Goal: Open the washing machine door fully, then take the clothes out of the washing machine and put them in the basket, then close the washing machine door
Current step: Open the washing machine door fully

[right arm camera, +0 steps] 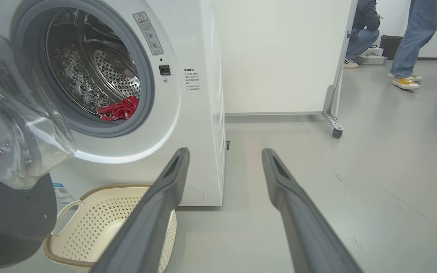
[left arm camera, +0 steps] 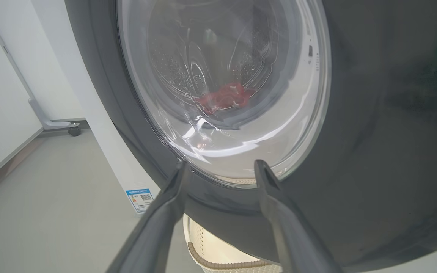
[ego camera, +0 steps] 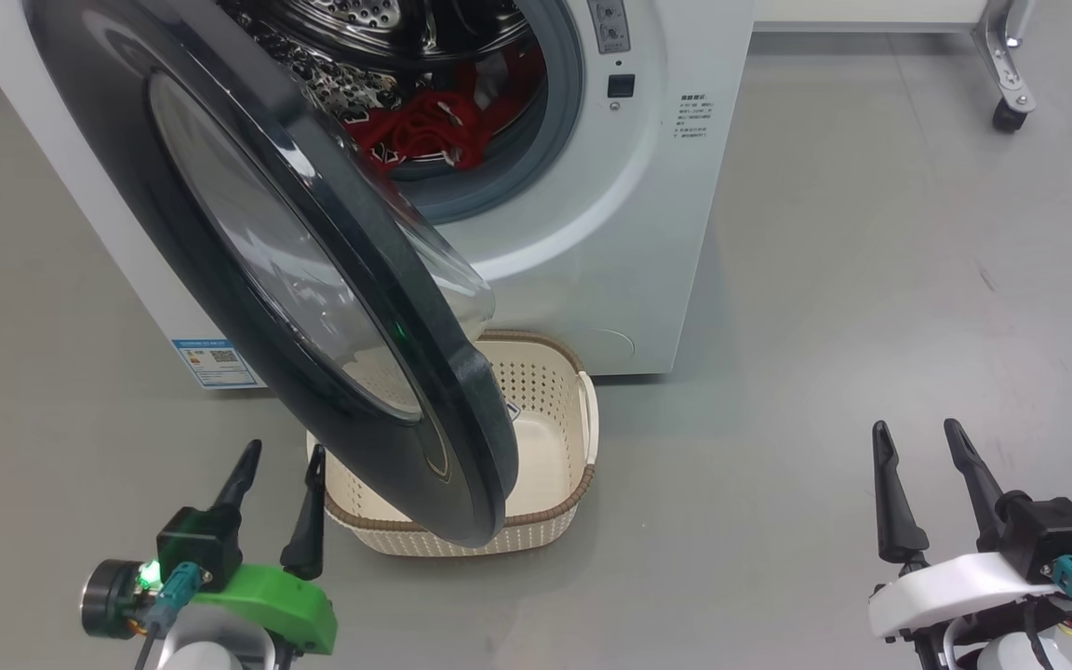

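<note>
Inside the drum (ego camera: 378, 28), at its front lip, find the clothes (ego camera: 424, 135): soft, light, limp. With left gripper (ego camera: 285, 449) and right gripper (ego camera: 917, 428) spread, empty, push the half-open door (ego camera: 285, 270) by its rigid rim, then pinch a raised fold.

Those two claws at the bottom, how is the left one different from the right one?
The left gripper sits on a green wrist cover; the right gripper on a white wrist cover. The left gripper points at the washing machine door, close to its black rim; the right gripper is over the floor, away from it. Both have two dark fingers, open and empty.
</note>
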Available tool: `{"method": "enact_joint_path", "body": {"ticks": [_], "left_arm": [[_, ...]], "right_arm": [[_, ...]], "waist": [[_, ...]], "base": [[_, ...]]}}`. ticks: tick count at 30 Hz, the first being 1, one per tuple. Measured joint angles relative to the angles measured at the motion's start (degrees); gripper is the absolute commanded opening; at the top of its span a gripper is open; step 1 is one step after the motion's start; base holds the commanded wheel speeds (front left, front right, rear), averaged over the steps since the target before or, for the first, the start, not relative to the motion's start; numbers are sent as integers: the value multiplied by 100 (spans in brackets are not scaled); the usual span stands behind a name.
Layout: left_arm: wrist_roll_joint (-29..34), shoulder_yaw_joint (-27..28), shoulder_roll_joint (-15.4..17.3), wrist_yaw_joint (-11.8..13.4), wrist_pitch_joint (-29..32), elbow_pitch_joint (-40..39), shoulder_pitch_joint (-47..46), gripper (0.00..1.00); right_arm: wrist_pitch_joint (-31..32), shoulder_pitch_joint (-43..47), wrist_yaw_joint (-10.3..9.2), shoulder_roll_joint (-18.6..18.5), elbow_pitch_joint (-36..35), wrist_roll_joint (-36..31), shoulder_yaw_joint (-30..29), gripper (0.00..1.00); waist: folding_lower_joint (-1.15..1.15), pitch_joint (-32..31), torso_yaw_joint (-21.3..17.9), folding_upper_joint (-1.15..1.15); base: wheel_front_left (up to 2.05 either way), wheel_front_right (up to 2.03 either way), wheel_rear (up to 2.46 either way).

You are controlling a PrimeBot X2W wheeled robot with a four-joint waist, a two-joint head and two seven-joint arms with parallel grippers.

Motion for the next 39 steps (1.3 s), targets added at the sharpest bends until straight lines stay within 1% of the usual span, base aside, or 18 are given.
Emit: {"method": "enact_joint_path", "body": {"ticks": [1, 14, 22, 24, 29, 31, 39], "left_arm": [[0, -1, -1, 0, 0, 9, 1, 0], [15, 36, -1, 20, 1, -3, 1, 0], [29, 281, -2, 231, 1, -225, -3, 0], [57, 359, -1, 326, 1, -375, -12, 0], [211, 521, 12, 517, 1, -1062, -165, 0], [266, 547, 12, 549, 0, -1447, -325, 0], [425, 344, 4, 563, -7, -2897, -952, 0]], "right_arm": [[0, 14, 0, 5, 1, -15, -3, 100], [0, 114, 0, 40, 18, -194, -35, 100], [0, 158, 0, 58, 22, -225, -85, 100], [0, 159, 0, 66, 21, -226, -98, 100], [0, 161, 0, 76, 18, -244, -144, 100], [0, 161, 0, 80, 15, -263, -167, 100], [0, 188, 0, 124, -15, -286, -264, 100]], "waist": [[0, -4, 3, 0], [0, -35, 5, 0], [0, -50, 9, 0], [0, -52, 16, 0], [0, -61, 40, 0], [0, -67, 54, 0], [0, -70, 148, 0]], "base": [[0, 0, 0], [0, 0, 0], [0, 0, 0], [0, 0, 0], [0, 0, 0], [0, 0, 0], [0, 0, 0]]}}
